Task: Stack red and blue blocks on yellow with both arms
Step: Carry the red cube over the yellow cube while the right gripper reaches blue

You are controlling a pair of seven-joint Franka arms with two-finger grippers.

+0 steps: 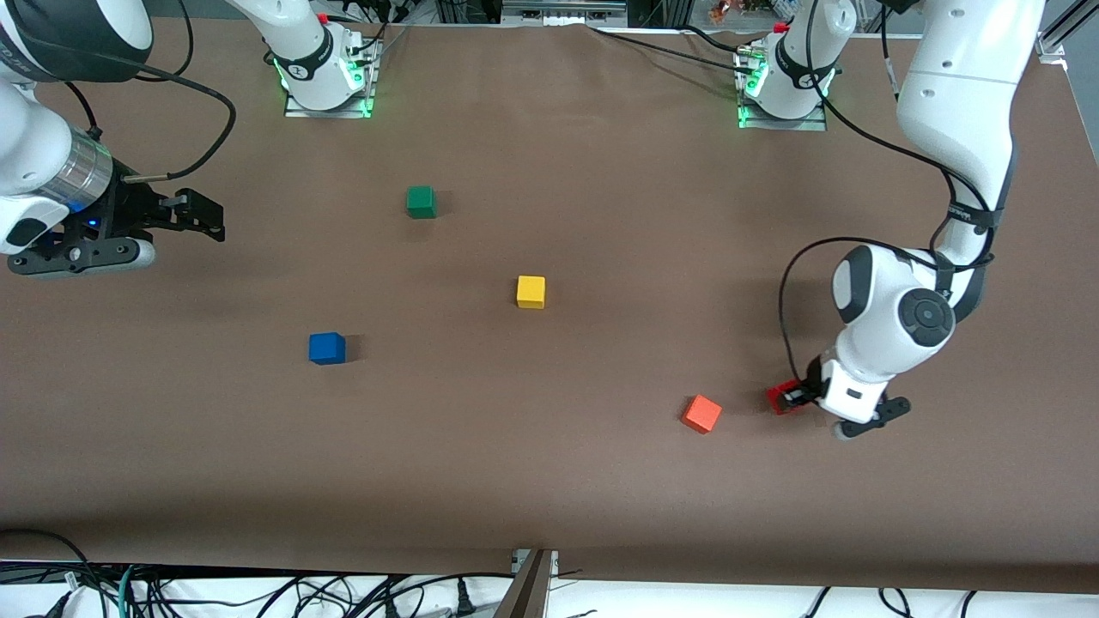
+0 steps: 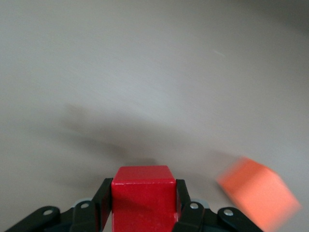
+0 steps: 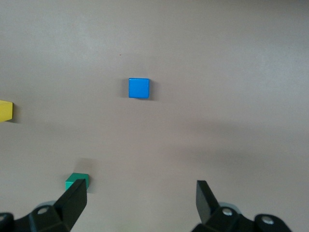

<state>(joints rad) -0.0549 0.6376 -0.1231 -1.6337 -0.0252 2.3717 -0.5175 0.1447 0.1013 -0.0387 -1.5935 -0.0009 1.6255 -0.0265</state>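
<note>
We see the left gripper (image 1: 794, 396) low at the left arm's end of the table (image 1: 601, 481), its fingers (image 2: 104, 200) pressed against two opposite faces of the red cube (image 1: 780, 399), which it clamps; the cube is clear of the surface. In the left wrist view the red cube (image 2: 143, 195) fills the gap between the fingers, and the orange-red cube (image 2: 258, 193) lies just beside it. In the front view the orange-red cube (image 1: 701, 414) sits near the red one, toward the table's middle. The yellow cube (image 1: 531, 292) stands alone near the table's centre, well apart from both grippers. The blue cube (image 1: 327, 348) lies nearer the front camera than the yellow cube, toward the right arm's end. The green cube (image 1: 421, 202) lies farther from that camera than the others. The right gripper (image 1: 202, 219) waits above the right arm's end of the table, its fingers (image 3: 75, 198) spread wide and holding nothing.
</note>
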